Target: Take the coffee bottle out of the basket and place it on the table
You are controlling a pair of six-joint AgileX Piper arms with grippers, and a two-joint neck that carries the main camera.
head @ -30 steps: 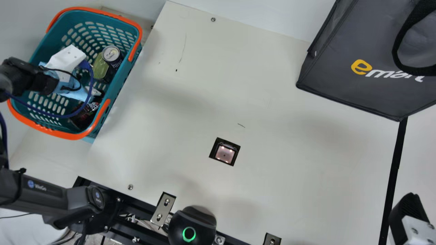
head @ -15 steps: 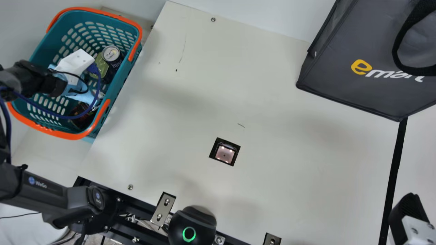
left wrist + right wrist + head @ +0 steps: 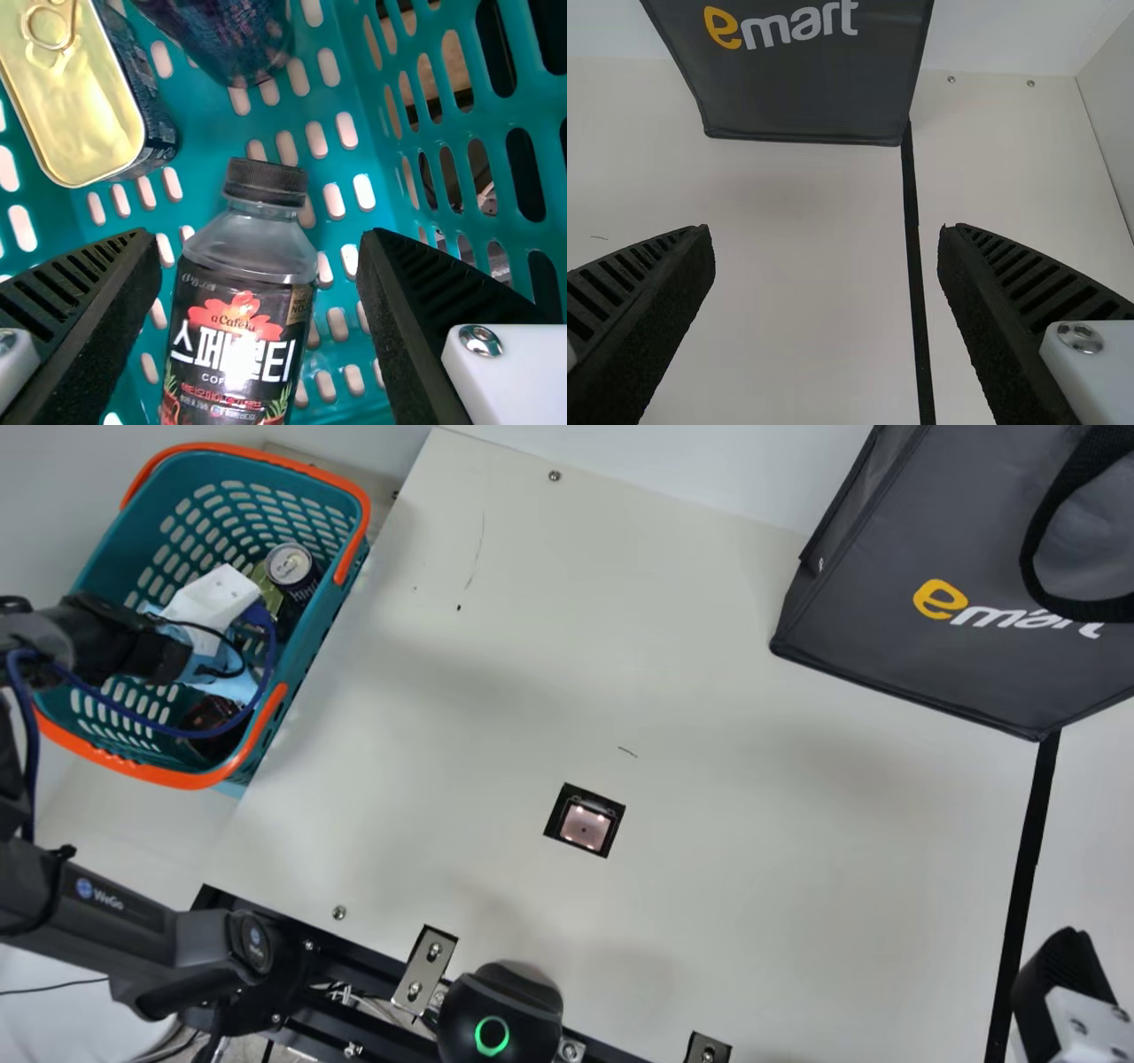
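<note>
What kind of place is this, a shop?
Probably a robotics bench mocked up as a store checkout: a black robot arm by a cream table, a shopping basket holding a coffee bottle, and what looks like a scanner window in the table.

Main view overhead (left wrist closer)

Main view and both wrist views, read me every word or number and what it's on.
"emart": dark bag
"WeGo": left arm
"스페", glare, "티", below it "COF", glare: coffee bottle; smaller print unclear
Can side, round label on the arm's joint: too small to read
</note>
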